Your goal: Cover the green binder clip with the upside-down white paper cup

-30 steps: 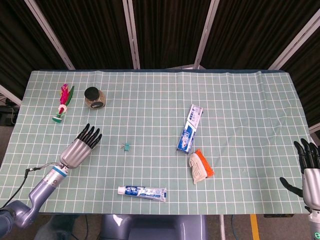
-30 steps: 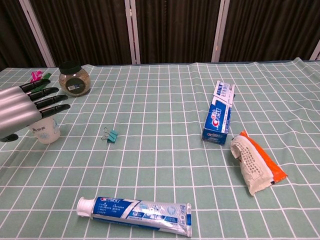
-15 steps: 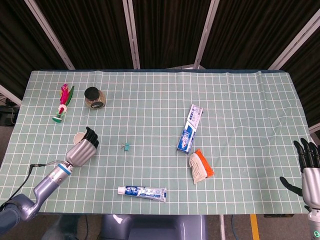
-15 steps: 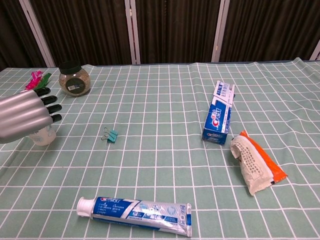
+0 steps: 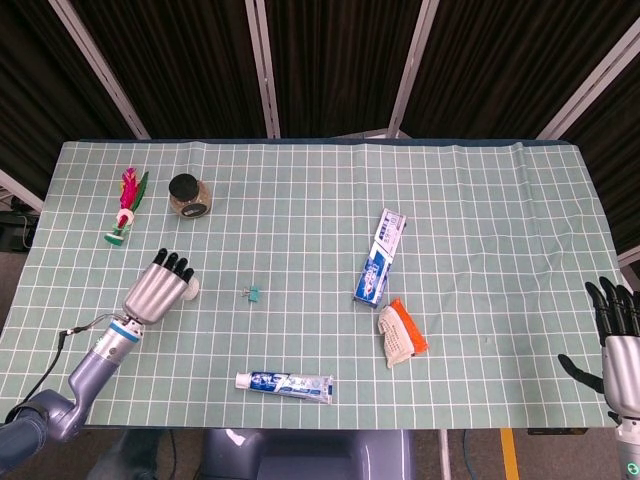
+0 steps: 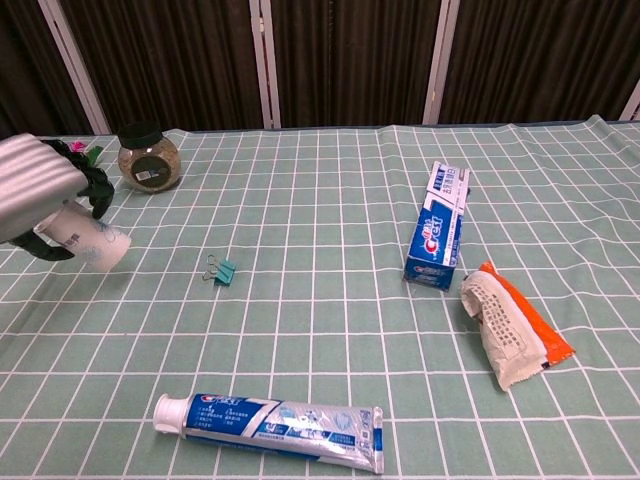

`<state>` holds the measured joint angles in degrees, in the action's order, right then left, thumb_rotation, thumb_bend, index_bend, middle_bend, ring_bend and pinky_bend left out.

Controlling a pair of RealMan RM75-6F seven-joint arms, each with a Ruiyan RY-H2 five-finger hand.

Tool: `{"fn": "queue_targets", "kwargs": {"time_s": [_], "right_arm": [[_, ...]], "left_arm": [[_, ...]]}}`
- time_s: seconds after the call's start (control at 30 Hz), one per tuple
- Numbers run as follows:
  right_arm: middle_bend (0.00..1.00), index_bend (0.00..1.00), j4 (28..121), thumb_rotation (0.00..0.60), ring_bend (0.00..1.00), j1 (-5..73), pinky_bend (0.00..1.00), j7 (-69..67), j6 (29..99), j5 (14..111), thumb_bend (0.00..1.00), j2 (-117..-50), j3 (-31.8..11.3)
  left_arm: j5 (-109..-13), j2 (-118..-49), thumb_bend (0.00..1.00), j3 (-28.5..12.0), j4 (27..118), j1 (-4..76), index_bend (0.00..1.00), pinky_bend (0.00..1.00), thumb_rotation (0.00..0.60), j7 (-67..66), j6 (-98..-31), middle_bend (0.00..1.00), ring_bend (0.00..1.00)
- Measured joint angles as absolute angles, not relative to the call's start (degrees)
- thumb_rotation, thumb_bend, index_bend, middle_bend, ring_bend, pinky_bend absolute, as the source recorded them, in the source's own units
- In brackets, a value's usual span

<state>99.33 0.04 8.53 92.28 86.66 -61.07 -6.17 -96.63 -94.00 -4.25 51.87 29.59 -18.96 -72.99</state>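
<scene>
The left hand (image 6: pixel 45 200) is wrapped around the cup (image 6: pixel 95 245), lifted off the counter (image 5: pixel 480 220) and tipped so its bottom faces right and a little down, toward the clip (image 6: pixel 221 270). The clip lies on the green grid cloth just to the right of that hand, slightly nearer the robot, with its wire handles pointing left toward the cup. The cup still has to be turned mouth down and brought rightward before it can cover the clip. The right hand (image 5: pixel 620 335) sits far off at the counter's right edge, fingers apart and holding nothing, well away from everything; the left is plainly the nearer one. Half a second ago the cup was standing on the cloth with the left hand's fingers just curling round it; now it is in the air and tipped over sideways. The clip has not moved.
</scene>
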Motion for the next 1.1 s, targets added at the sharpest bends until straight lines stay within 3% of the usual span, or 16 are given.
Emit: {"fn": "queue_targets", "kwargs": {"time_s": [0.27, 0.5, 0.6, 0.63, 0.7, 0.77, 0.87, 1.1], "right_arm": [[0.0, 0.0, 99.52, 0.6, 0.0, 0.04, 0.0, 8.68, 92.36, 86.93, 0.0, -61.03, -6.03], [0.0, 0.0, 99.32, 0.6, 0.0, 0.21, 0.0, 9.24, 91.99, 86.58, 0.0, -61.34, -6.01], [0.0, 0.0, 99.21, 0.6, 0.0, 0.23, 0.0, 9.3, 91.93, 86.4, 0.0, -61.38, -6.06], [0.0, 0.0, 99.2, 0.6, 0.0, 0.23, 0.0, 9.27, 91.91, 86.41, 0.0, -61.39, -6.04], [0.0, 0.0, 99.18, 0.6, 0.0, 0.23, 0.0, 9.2, 91.91, 86.46, 0.0, -61.37, -5.99], [0.0, 0.0, 99.2, 0.6, 0.0, 0.22, 0.0, 9.08, 91.96, 86.48, 0.0, -61.34, -6.01], [0.0, 0.0, 99.27, 0.6, 0.0, 0.22, 0.0, 8.81, 91.99, 86.58, 0.0, -61.24, -6.0], [0.0, 0.0, 99.35, 0.6, 0.0, 0.19, 0.0, 8.29, 92.08, 86.85, 0.0, -61.02, -5.88]], "left_arm": [[-84.56, -86.53, 0.0, -8.38, 65.51, 28.71, 0.49, 0.36, 0.6, 13.66, -63.41, 0.39, 0.34], [-79.65, -83.99, 0.0, -8.58, 68.0, 29.38, 0.49, 0.36, 0.6, 30.7, -52.41, 0.38, 0.33], [-79.73, -85.06, 0.0, -7.9, 65.82, 30.05, 0.47, 0.34, 0.6, 32.31, -51.01, 0.34, 0.29], [-79.86, -85.59, 0.0, -7.55, 64.93, 30.33, 0.45, 0.3, 0.6, 32.58, -50.67, 0.29, 0.22], [-80.47, -85.93, 0.0, -6.77, 64.28, 30.73, 0.35, 0.14, 0.6, 33.13, -50.1, 0.12, 0.07], [-81.9, -85.7, 0.0, -5.9, 64.16, 31.11, 0.15, 0.0, 0.6, 33.45, -49.9, 0.0, 0.0], [-84.34, -85.45, 0.0, -5.19, 63.81, 31.17, 0.01, 0.0, 0.6, 32.28, -52.0, 0.0, 0.0], [-88.05, -85.56, 0.0, -4.1, 63.59, 30.44, 0.0, 0.0, 0.6, 17.42, -60.41, 0.0, 0.0]]}}
